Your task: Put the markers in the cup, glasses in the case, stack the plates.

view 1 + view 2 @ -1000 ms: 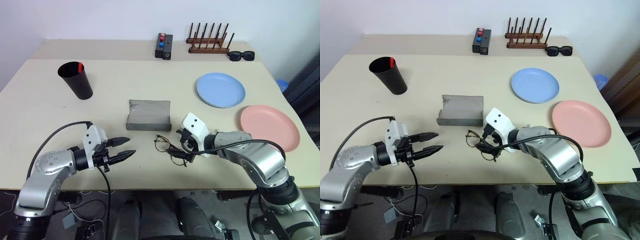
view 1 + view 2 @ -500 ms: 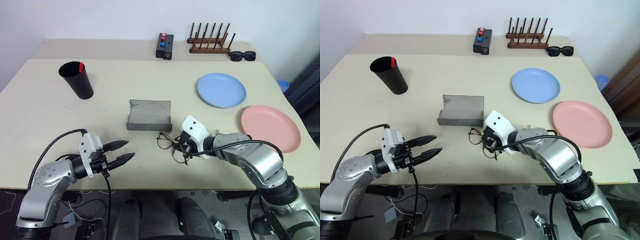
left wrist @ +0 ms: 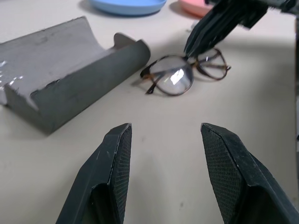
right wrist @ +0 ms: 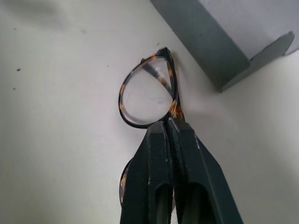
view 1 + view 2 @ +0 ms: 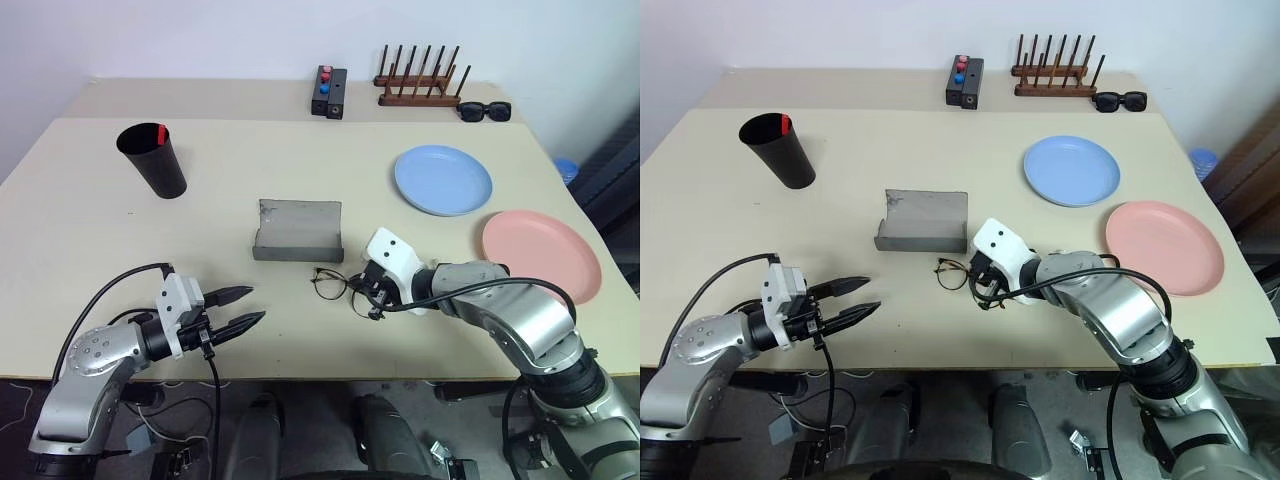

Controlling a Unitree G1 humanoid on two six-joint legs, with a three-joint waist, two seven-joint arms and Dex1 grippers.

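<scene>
Beige table [image 5: 200, 170], right gripper [image 4: 169, 122] pinching glasses [image 5: 333, 285] beside case [image 5: 297, 229]

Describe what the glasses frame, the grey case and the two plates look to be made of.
Glasses: thin rim mottled brown and amber, tortoiseshell look, probably plastic; clear lenses catching glare.
Case: matte grey with a fuzzy, rough-cut edge, felt-like.
Blue plate and pink plate: smooth, uniform pastel, soft sheen; likely plastic, though glazed ceramic can't be ruled out.
</scene>
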